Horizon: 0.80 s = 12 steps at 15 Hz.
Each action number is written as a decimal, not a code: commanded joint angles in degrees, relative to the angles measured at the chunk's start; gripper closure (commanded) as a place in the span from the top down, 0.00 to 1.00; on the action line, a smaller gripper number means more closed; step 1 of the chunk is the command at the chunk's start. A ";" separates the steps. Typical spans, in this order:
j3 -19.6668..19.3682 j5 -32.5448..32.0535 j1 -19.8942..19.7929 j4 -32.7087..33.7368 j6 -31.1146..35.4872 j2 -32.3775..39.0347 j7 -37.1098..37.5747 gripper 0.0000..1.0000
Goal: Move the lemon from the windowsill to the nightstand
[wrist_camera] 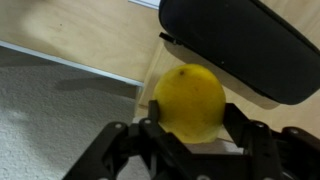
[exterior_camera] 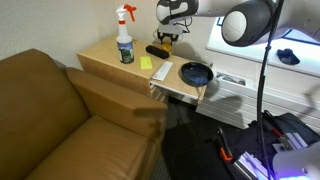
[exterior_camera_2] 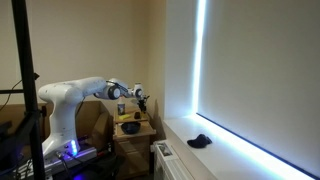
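Observation:
In the wrist view the lemon (wrist_camera: 190,100) is pale yellow and round, and sits between my two black fingers. My gripper (wrist_camera: 190,128) is shut on the lemon. In both exterior views my gripper (exterior_camera: 166,38) (exterior_camera_2: 141,103) hangs just above the back part of the tan wooden nightstand (exterior_camera: 105,57) (exterior_camera_2: 133,137). The lemon is too small to make out in exterior view 2. The white windowsill (exterior_camera: 250,52) (exterior_camera_2: 235,158) runs under the bright window, apart from my gripper.
On the nightstand stand a spray bottle (exterior_camera: 125,40), a flat yellow pad (exterior_camera: 147,62) and a black object (exterior_camera: 160,49) (wrist_camera: 240,45) right by my gripper. A narrow tan shelf holds a blue bowl (exterior_camera: 195,73). A brown couch (exterior_camera: 60,120) adjoins. A dark item (exterior_camera_2: 199,141) lies on the sill.

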 commanded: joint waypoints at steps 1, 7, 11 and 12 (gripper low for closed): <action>0.77 1.23 -1.37 0.94 3.50 2.81 0.65 0.42; 1.67 1.64 -1.52 1.38 6.61 3.42 -0.12 0.42; 4.90 3.68 -2.05 1.14 6.74 3.13 -2.10 0.42; 5.33 3.99 -2.15 1.12 6.67 3.15 -2.03 0.42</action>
